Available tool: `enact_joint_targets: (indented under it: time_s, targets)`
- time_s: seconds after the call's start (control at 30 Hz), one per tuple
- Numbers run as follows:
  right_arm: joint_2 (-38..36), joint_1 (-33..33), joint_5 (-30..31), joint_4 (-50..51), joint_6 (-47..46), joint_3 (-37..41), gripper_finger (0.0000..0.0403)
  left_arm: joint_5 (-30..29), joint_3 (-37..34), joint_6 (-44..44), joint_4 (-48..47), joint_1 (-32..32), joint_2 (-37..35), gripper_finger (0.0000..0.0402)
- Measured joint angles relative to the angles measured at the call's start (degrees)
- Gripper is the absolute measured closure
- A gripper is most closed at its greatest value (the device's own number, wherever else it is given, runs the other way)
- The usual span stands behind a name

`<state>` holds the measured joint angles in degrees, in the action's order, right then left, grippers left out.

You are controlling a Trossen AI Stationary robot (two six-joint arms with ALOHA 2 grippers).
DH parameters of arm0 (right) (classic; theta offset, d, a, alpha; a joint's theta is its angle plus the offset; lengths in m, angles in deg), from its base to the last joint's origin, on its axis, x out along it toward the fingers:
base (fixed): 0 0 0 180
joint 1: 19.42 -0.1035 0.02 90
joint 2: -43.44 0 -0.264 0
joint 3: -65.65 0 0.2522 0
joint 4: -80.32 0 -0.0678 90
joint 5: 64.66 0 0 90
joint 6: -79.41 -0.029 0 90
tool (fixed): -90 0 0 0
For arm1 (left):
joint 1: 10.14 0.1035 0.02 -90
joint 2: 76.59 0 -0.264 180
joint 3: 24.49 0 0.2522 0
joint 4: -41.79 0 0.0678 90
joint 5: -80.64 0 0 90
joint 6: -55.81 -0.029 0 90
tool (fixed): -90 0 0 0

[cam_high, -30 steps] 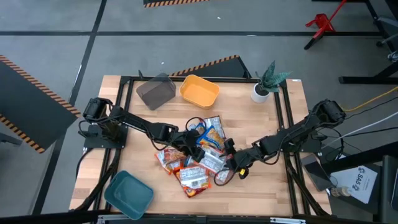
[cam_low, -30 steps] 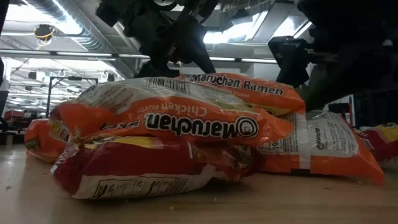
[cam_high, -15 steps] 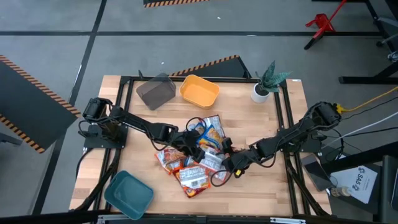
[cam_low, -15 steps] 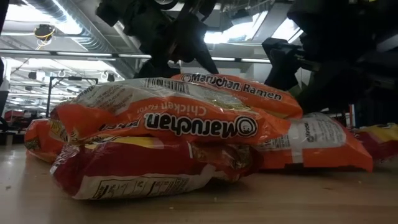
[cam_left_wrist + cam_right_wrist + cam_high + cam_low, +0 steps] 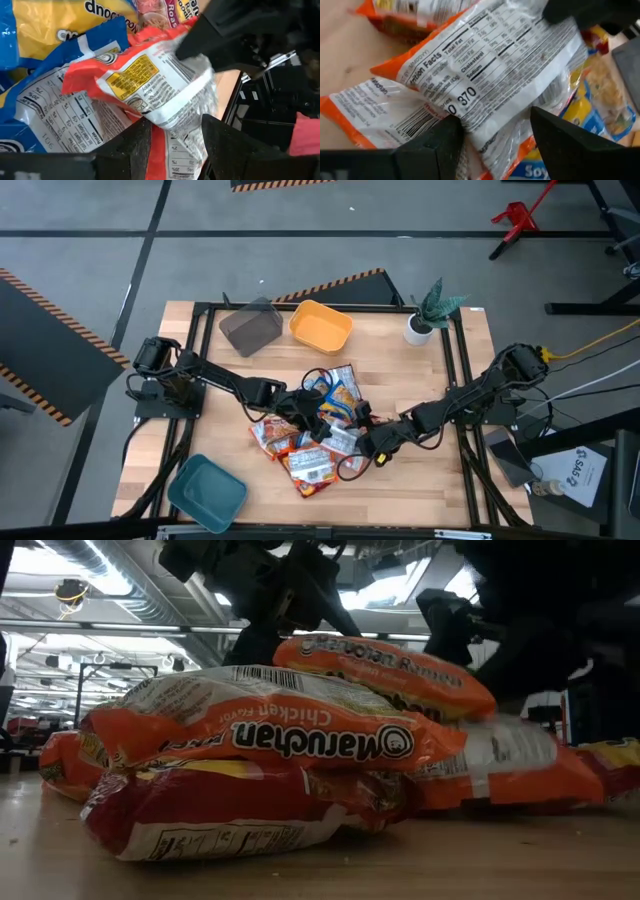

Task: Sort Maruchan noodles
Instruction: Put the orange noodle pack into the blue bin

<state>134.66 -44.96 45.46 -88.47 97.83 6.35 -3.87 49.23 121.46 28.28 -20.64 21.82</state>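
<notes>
**Sorting barely begun: both hands in the pile, bins unfilled**

Judging by the high view, almost all of the work is left. The Maruchan noodles (image 5: pixel 318 435) lie heaped in one overlapping pile at the middle of the bench (image 5: pixel 420 385), orange-red packets mixed with blue-yellow ones. The grey bin (image 5: pixel 251 327) and the yellow bin (image 5: pixel 320 324) at the far edge show nothing inside, and the teal bin (image 5: pixel 207 491) at the near left corner looks bare as well, so as far as can be seen no packet has been sorted yet. A potted plant (image 5: pixel 428 312) stands at the far right, well away from the pile.

The left arm reaches low from the left side of the bench, its left hand (image 5: pixel 305 412) over the pile's middle part. In its wrist view the fingers (image 5: pixel 131 145) stand apart either side of a red-and-white packet (image 5: pixel 150 85); whether they press on it I cannot tell.

The right arm stretches in from the right, its right hand (image 5: pixel 372 445) at the pile's right edge. Its wrist view shows the fingers (image 5: pixel 442 140) spread around a white-backed packet (image 5: pixel 490 70) with nutrition print, which sits between them; a firm grip cannot be confirmed. From bench level, one orange packet (image 5: pixel 385 670) sits tilted atop the stack beneath the dark arms.
</notes>
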Motion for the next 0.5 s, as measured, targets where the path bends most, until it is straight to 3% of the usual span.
enact_joint_targets:
  time_s: [0.37,0.5]
  targets:
    - [0.0,0.1,0.0,-0.4,-0.4,-0.7,0.0181,-5.3,0.0,0.2,0.8,0.8,0.0,0.0234]
    - [0.0,0.1,-0.1,-0.4,-0.5,-0.7,0.0181,-2.8,0.0,-0.4,1.2,1.1,0.0,0.0233]
